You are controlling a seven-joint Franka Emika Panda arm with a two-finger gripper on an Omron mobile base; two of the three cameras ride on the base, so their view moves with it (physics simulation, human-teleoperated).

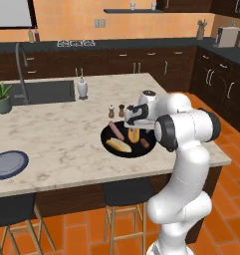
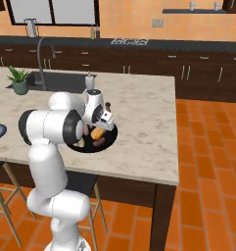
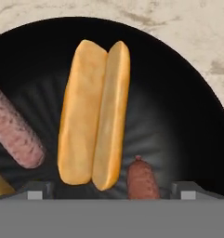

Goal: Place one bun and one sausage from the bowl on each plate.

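Note:
The black bowl (image 1: 106, 135) sits near the right front of the island. In it lie two buns and two sausages. My gripper (image 1: 134, 127) hangs open just above one bun (image 1: 134, 135); the other bun (image 1: 118, 146) lies to its left. In the hand view this bun (image 3: 95, 116) lies lengthwise ahead of the spread fingertips (image 3: 36, 190), untouched. One sausage (image 3: 16, 135) lies left of it, the other sausage (image 3: 142, 179) at the lower right. A dark blue-grey plate (image 1: 8, 164) rests at the island's front left corner, empty. From the right base view the gripper (image 2: 103, 128) hovers over the bowl (image 2: 109, 138).
Salt and pepper shakers (image 1: 116, 110) stand just behind the bowl. A soap dispenser (image 1: 82, 87), sink (image 1: 42, 92) with faucet and a potted plant (image 1: 1, 97) are at the back left. Stools (image 1: 126, 191) stand below the island's front edge.

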